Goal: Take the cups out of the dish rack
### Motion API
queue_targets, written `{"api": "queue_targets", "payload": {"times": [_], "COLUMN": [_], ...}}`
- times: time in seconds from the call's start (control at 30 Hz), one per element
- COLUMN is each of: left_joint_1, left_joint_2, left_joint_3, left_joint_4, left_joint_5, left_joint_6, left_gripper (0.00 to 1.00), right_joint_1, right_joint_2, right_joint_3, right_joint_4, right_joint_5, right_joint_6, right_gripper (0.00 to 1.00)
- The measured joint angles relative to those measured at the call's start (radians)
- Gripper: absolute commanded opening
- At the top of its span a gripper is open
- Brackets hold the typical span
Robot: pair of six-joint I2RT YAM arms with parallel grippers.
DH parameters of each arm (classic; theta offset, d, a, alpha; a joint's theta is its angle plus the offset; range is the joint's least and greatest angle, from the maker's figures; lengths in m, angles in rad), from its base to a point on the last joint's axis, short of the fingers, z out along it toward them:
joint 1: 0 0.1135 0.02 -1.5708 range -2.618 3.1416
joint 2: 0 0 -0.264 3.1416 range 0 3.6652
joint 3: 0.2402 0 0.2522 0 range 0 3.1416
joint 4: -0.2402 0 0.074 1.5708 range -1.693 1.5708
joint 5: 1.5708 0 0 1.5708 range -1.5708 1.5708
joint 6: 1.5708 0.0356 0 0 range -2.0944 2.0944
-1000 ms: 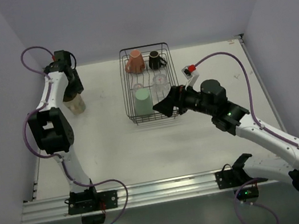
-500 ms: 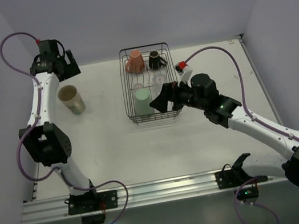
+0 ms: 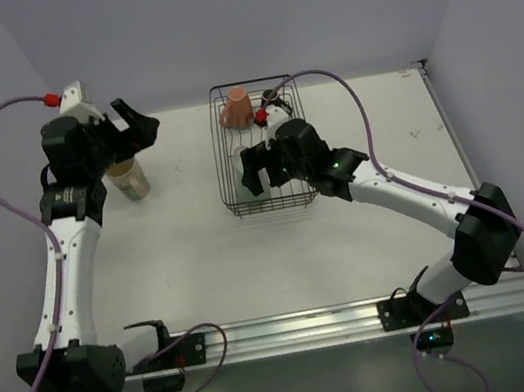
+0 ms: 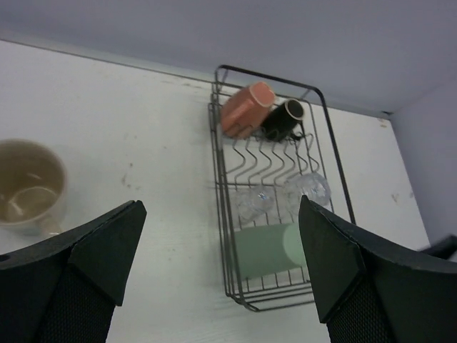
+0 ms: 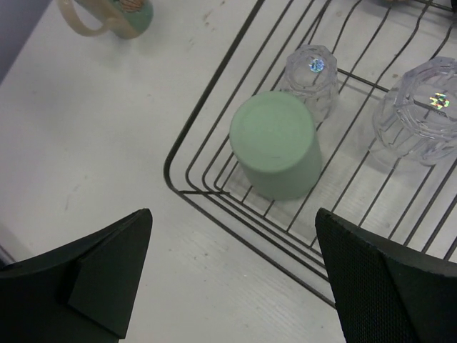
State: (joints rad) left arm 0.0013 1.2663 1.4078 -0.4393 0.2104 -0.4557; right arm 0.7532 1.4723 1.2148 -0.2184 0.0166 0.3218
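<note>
Cups (image 4: 246, 107): one cream mug (image 3: 127, 179) sits on the tabletop (image 3: 192, 259) at left; five are in the dish rack (image 3: 219, 163), centre.
Your left pincer (image 3: 135, 125) gapes empty; so does the right pincer (image 5: 232, 229), above the upturned mint-green tumbler (image 5: 277, 153). It looks light, rigid, smooth: take it across the sidewalls. The glasses (image 5: 310, 71) beside it are fragile.

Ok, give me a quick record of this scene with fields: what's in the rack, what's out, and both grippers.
In the dish rack: mint-green tumbler, base up; two clear glasses; salmon-pink mug; black mug
Out of the rack: cream mug, upright on the table, left of the rack
Left gripper: open, empty, near the cream mug
Right gripper: open, empty, above the mint-green tumbler
Left to unload: five cups
</note>
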Motion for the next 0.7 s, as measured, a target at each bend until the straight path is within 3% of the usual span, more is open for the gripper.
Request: {"api": "queue_targets", "payload": {"times": [0.13, 0.37, 0.63, 0.7], "left_joint_1": [-0.064, -0.138, -0.141, -0.142], "left_joint_2": [-0.164, -0.310, -0.340, -0.336], "left_joint_3": [-0.243, -0.564, -0.668, -0.690], "left_joint_4": [0.089, 0.157, 0.256, 0.278], "left_joint_5": [0.118, 0.231, 0.284, 0.293], "left_joint_6": [-0.034, -0.086, -0.121, -0.133], "left_gripper": [0.95, 0.95, 0.89, 0.86], "right_joint_1": [0.011, 0.011, 0.011, 0.011], "right_joint_2": [0.080, 0.229, 0.369, 0.388], "right_joint_3": [0.048, 0.165, 0.284, 0.302], "right_joint_4": [-0.028, -0.084, -0.121, -0.119], "right_joint_5": [0.074, 0.153, 0.174, 0.176], "right_joint_6": [-0.035, -0.056, -0.069, -0.074], "right_gripper": [0.99, 0.99, 0.98, 0.90]}}
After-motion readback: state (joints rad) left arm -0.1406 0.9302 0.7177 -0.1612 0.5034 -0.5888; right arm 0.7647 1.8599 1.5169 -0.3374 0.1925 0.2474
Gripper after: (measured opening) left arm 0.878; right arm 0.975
